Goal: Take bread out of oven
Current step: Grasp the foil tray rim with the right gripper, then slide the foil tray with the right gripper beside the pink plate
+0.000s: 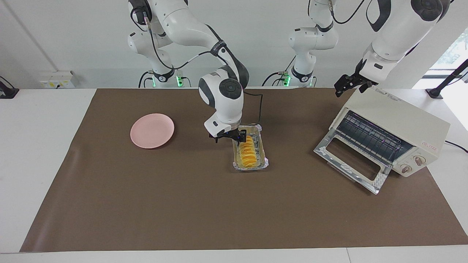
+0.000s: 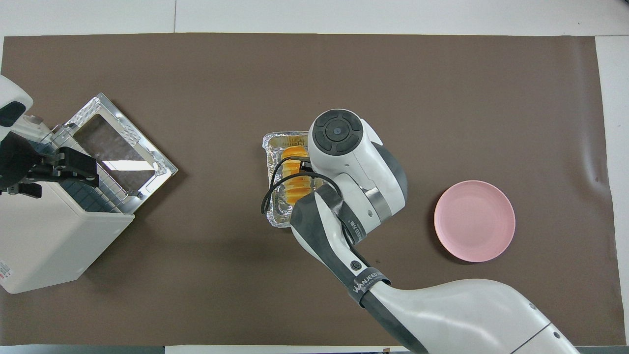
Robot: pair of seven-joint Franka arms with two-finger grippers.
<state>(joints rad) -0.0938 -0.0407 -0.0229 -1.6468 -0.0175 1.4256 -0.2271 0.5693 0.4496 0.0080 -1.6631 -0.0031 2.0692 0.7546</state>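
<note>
The bread (image 1: 248, 153), a ridged golden-yellow loaf, lies in a silver foil tray (image 1: 264, 160) on the brown mat in the middle of the table. It also shows in the overhead view (image 2: 295, 184), partly under the right arm. My right gripper (image 1: 239, 140) is low over the tray's plate side, level with the bread's middle. The cream-white oven (image 1: 402, 117) stands at the left arm's end with its glass door (image 1: 351, 160) dropped open and its wire rack bare. My left gripper (image 1: 351, 86) hangs over the oven's top front edge, also in the overhead view (image 2: 73, 167).
A pink plate (image 1: 152, 130) lies on the mat toward the right arm's end, level with the tray. The brown mat (image 1: 219, 212) covers most of the white table. The oven's cable runs off at the left arm's end.
</note>
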